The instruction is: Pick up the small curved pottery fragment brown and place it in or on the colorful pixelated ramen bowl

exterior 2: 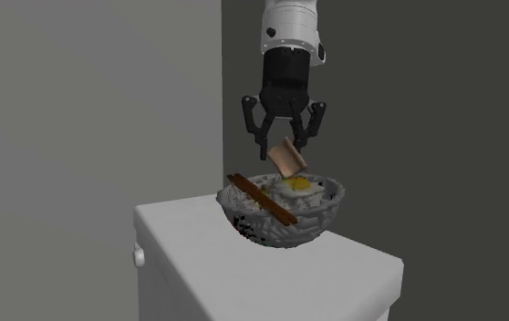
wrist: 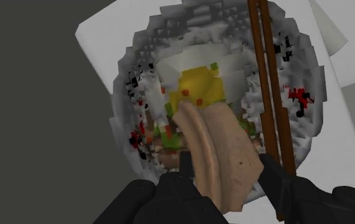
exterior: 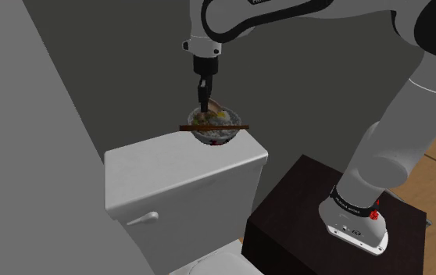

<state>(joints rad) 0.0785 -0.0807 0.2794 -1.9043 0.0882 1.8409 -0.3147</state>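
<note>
Nearest the wrist camera: the black gripper, fingers spread, one on each side of the brown curved pottery fragment. In the second exterior view the jaws stand wider than the fragment, which hangs tilted at the fingertips, so you can read it as loose, not pinched.

- Fragment: centre frame, directly over the pixelated ramen bowl, just above the yellow topping and beside the brown chopsticks laid across the rim.
- Bowl sits on the white toilet tank lid, upper centre of the shoulder view.

Step in hand, by my reading: the placing, at the point of release. Next move calls for a straight lift of the hand. Avoid the chopsticks and confirm the fragment rests inside the rim.
</note>
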